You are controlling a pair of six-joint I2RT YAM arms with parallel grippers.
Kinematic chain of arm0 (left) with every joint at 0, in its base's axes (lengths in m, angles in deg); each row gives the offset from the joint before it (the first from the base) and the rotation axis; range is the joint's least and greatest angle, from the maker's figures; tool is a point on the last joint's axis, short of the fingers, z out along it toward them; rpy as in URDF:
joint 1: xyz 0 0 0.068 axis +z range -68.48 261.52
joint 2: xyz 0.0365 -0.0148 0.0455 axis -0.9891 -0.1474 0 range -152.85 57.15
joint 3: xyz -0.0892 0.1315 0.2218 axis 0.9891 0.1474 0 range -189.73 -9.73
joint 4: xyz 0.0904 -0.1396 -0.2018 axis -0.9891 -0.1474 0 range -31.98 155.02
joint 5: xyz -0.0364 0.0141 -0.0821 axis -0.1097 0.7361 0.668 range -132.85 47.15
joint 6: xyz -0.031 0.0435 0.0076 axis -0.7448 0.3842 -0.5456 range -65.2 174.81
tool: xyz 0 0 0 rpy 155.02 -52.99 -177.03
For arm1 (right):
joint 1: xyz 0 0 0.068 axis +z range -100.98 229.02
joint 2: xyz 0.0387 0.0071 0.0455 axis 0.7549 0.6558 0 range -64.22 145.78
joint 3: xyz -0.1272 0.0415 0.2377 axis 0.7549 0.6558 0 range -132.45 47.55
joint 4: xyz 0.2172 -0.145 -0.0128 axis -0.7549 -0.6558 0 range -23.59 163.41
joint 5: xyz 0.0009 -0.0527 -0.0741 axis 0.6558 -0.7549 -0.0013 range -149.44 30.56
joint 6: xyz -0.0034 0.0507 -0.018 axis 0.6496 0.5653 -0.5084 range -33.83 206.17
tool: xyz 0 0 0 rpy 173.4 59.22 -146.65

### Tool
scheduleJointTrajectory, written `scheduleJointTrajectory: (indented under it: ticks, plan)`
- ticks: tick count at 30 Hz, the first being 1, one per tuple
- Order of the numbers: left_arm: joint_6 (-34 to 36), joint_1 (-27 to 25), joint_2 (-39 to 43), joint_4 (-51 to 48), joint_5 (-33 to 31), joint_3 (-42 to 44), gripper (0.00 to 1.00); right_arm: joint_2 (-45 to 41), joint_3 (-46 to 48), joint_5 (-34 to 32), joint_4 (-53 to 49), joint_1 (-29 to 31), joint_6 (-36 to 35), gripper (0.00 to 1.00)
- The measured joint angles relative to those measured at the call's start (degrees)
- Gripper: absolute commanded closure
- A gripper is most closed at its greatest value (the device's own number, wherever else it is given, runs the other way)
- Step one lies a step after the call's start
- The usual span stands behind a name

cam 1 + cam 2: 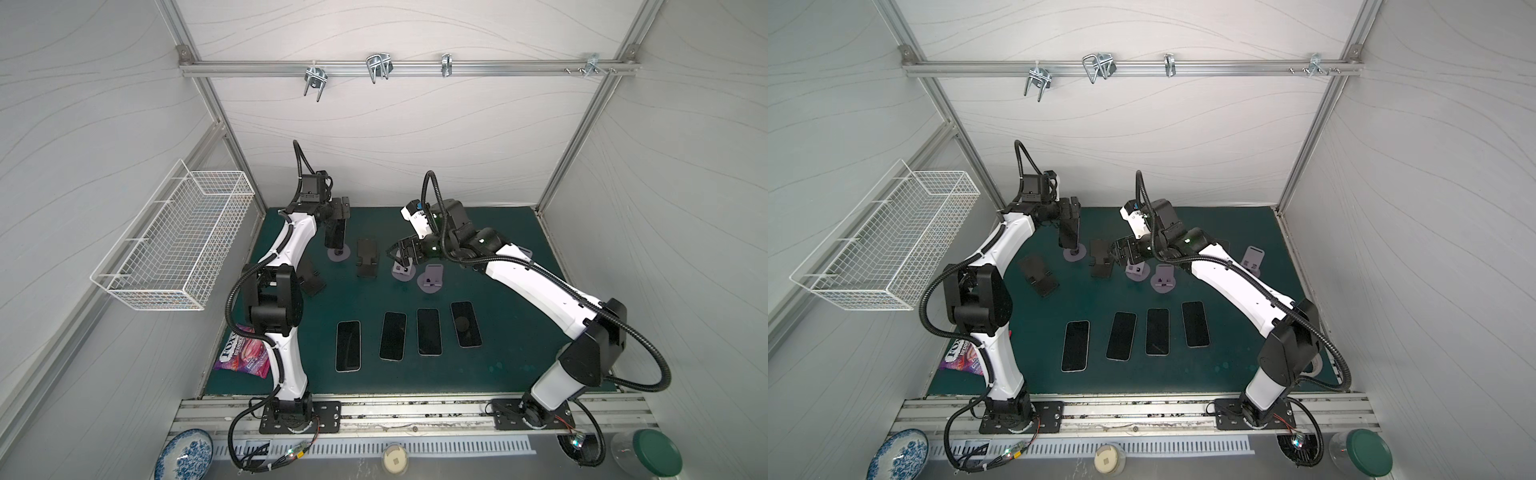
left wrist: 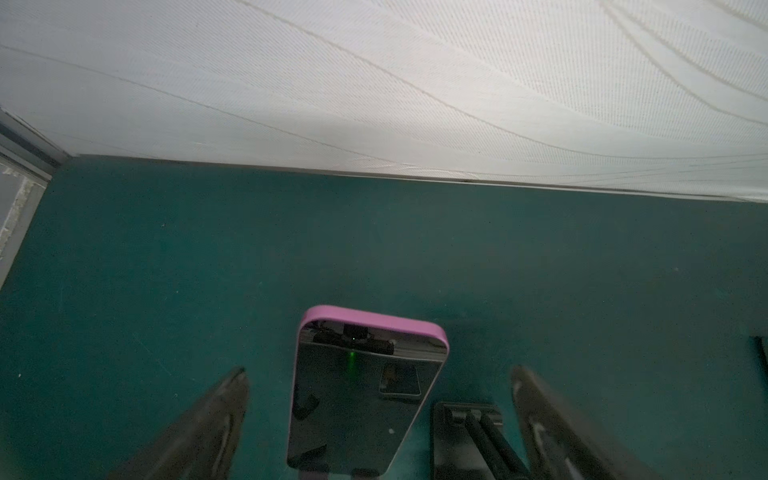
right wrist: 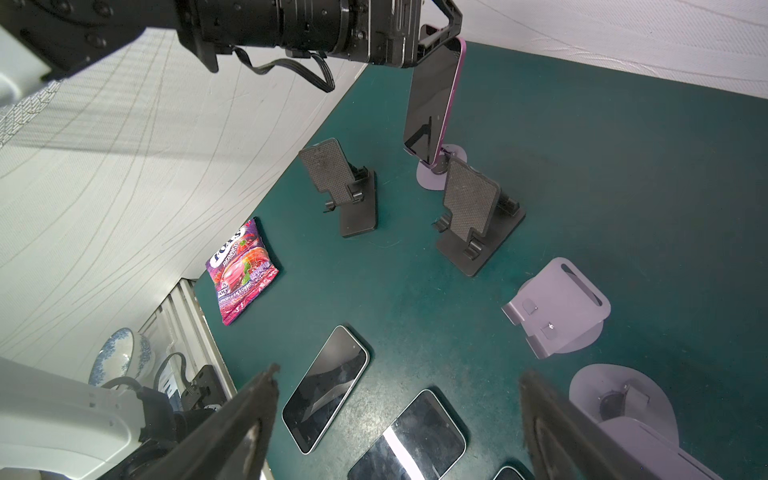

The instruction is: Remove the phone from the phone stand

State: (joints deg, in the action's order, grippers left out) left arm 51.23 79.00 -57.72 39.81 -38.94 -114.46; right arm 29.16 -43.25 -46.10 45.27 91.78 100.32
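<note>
- A black stand point(image 1: 368, 259) sits just beside the phone's own stand, on its right in both top views. A second black stand point(image 1: 309, 278) is near on the left, partly behind the left arm.
- A sweets bag point(image 3: 241, 272) lies at the left edge of the bench point(image 1: 519, 353), and a wire basket point(image 1: 174, 245) hangs on the left wall.
- The phone point(image 2: 361, 399) has a dark screen and a pink rim. It leans back on a lilac, round-footed phone stand point(image 1: 338, 254) near the back left of the bench.
- The left pincer point(image 2: 379, 374) hangs at the phone's upper end with its fingers apart, one on each side and neither touching.
- The right pincer point(image 1: 399, 253) is also apart and holds nothing, above a bare lilac stand point(image 1: 403, 271).
- There are five phones, four of them flat phones point(image 1: 392, 336) lying in a row.
- There are seven stands: three black and four lilac.
</note>
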Motion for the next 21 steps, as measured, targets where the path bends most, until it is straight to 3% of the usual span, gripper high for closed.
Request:
scheduleJointTrajectory:
  ticks: [21]
  plan:
    - [1.9,0.0,-5.0,-5.0,-0.5,-4.5,0.01,2.8,0.0,2.0,0.0,-1.2,1.0,0.09]
